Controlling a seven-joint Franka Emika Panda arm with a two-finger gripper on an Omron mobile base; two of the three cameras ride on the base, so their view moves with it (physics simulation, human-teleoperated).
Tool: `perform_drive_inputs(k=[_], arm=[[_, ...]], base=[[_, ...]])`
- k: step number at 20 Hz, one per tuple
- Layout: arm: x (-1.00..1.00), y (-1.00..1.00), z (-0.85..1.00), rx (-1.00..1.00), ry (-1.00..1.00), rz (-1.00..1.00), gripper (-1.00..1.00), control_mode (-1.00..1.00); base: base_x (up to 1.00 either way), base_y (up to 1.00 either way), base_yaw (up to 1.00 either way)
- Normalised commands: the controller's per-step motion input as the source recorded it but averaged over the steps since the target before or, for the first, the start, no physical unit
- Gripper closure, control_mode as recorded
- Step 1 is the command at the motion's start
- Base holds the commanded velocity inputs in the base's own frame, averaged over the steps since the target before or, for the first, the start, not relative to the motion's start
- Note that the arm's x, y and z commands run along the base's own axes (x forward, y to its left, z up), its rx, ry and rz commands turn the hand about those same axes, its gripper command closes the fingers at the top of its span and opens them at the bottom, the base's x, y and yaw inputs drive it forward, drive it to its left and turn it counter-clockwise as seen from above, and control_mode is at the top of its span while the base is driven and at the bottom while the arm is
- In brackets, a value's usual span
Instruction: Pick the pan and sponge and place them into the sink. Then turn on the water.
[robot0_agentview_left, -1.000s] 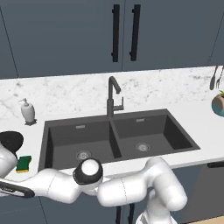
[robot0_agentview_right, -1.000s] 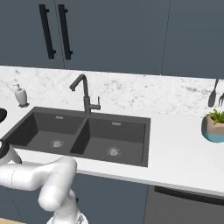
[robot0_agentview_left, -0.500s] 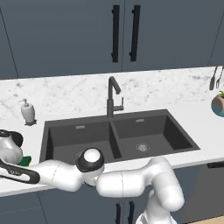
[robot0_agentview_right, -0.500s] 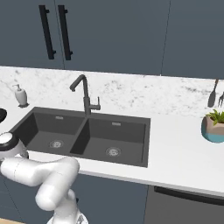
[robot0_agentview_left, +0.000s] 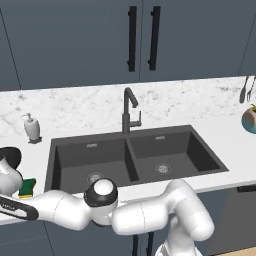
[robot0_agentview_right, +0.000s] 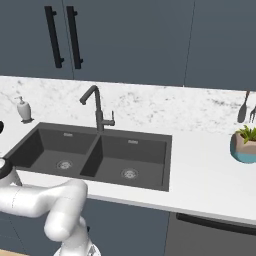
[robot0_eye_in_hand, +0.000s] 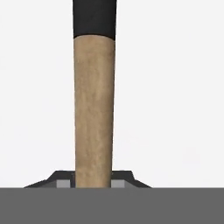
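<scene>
Gripper (robot0_eye_in_hand: 92, 186) fingers sit on both sides of the pan's wooden handle (robot0_eye_in_hand: 92, 109), clamped on it as far as I can tell. Sink (robot0_agentview_left: 132, 157): both basins hold only drains. Sponge rests on the left counter.

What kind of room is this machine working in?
A kitchen, and a computer-rendered one. A dark double-basin sink with a hooked faucet is set in a white marble counter, dark cabinets hang above, and a soap dispenser and a sponge sit beside the sink.
</scene>
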Motion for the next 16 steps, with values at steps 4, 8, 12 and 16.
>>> perform_drive_inputs(k=[4, 8, 12, 16], arm=[[-0.58, 0.05, -0.40, -0.49, 0.07, 0.18, 1.00, -1.00], [-0.65, -0.04, -0.04, -0.33, 0.02, 0.12, 1.00, -1.00], [-0.58, -0.44, 0.33, -0.11, 0.00, 0.01, 1.00, -1.00], [-0.43, -0.75, 0.35, -0.08, 0.00, 0.00, 1.00, -1.00]], base=[[0.00, 0.00, 0.00], [0.00, 0.00, 0.00], [0.00, 0.00, 0.00], [0.00, 0.00, 0.00]])
